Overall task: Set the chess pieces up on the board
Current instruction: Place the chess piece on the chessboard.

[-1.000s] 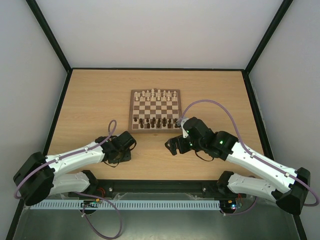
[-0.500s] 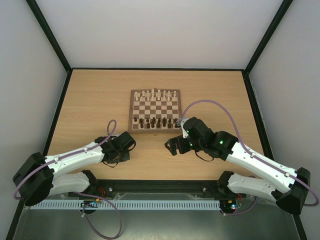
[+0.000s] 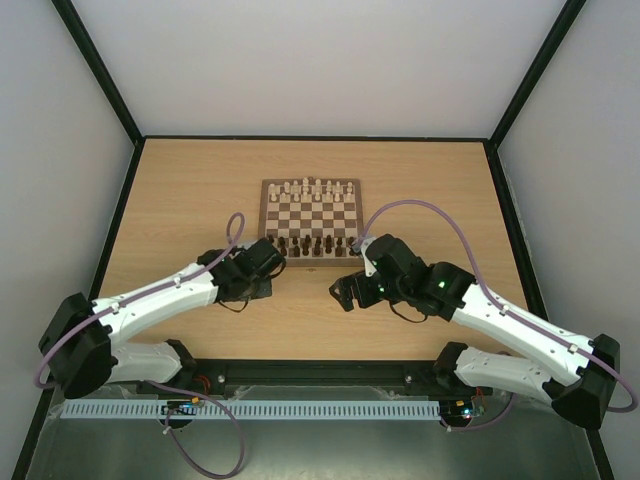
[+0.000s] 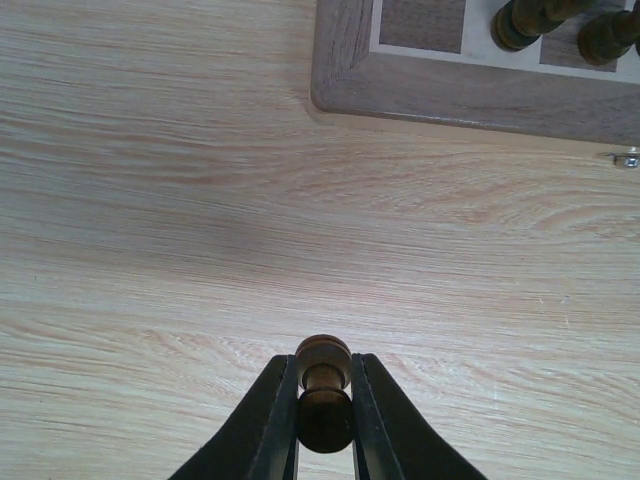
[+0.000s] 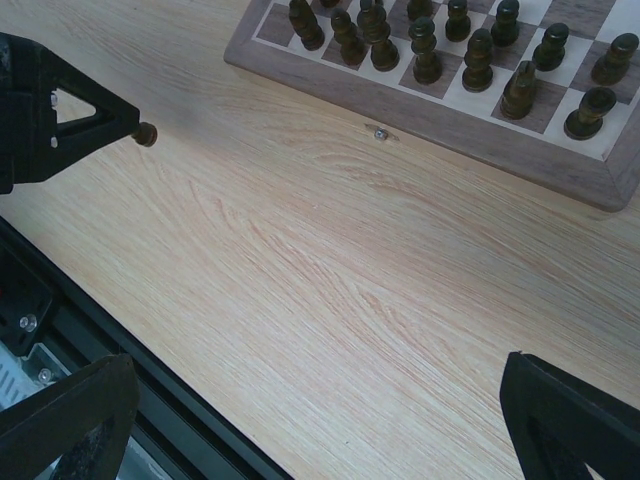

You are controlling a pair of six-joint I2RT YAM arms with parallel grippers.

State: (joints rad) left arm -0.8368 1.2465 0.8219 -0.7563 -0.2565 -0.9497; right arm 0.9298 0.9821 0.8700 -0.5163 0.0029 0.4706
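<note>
- Chess pieces [image 5: 427, 48]: one round-headed, dark turned-wood pawn [image 4: 323, 352] is clamped by its stem in the left claw [image 4: 324, 372], between smooth black fingers, near the board's [image 4: 420, 95] near-left corner.
- Right claw [image 5: 315, 420] gapes wide, holding nothing.
- Other dark pieces stand on the checkered, brown-framed board's near rows.
- Cream chessmen [image 3: 312, 188] line the far rows.
- Pale wood-grain table [image 3: 180, 200]; white walls [image 3: 320, 60].
</note>
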